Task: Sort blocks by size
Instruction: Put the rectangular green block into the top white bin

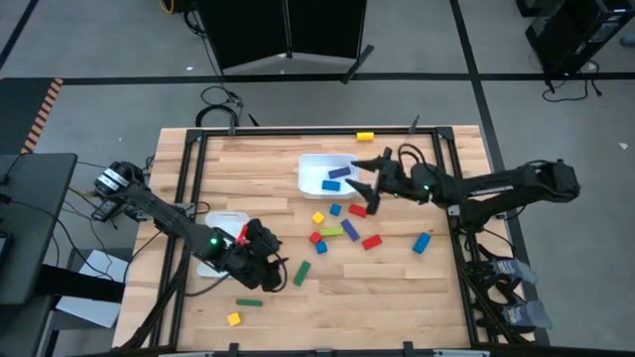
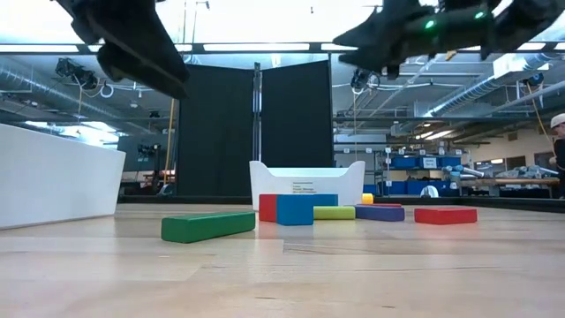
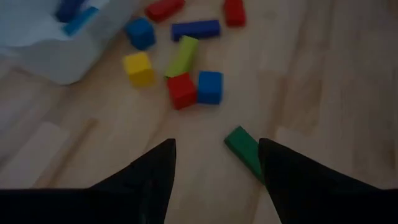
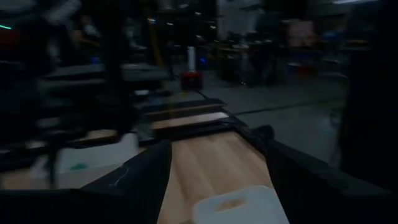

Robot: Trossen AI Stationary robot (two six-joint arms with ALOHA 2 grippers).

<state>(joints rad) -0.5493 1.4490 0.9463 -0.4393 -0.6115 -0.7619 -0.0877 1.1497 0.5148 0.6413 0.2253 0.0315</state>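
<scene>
— Wooden table (image 1: 397, 297), framed by black rails. What sits on it?

— Two white trays. One tray (image 1: 319, 172) is toward the far edge near the middle, with blue blocks (image 1: 335, 178) inside. The other tray (image 1: 226, 226) lies on the left side, mostly covered by the left arm.

— And the arms?

— The right gripper (image 1: 369, 184) hangs above the near right corner of the far tray, jaws spread, nothing between them. The left gripper (image 1: 281, 260) hovers just off the left tray, beside a green bar (image 1: 301, 275); its jaws are spread too, and the wrist view shows that bar (image 3: 244, 149) lying on the wood between the fingers (image 3: 155, 177), not pinched.

— Where are the rest of the blocks?

— A loose cluster (image 1: 342, 230) lies mid-table between the two grippers: red, blue, yellow and lime pieces, cubes and bars mixed. A blue block (image 1: 422, 242) lies apart to the right. Another green bar (image 1: 249, 302) and a yellow cube (image 1: 234, 318) sit near the front left. One yellow block (image 1: 365, 136) rests at the far rail.
</scene>
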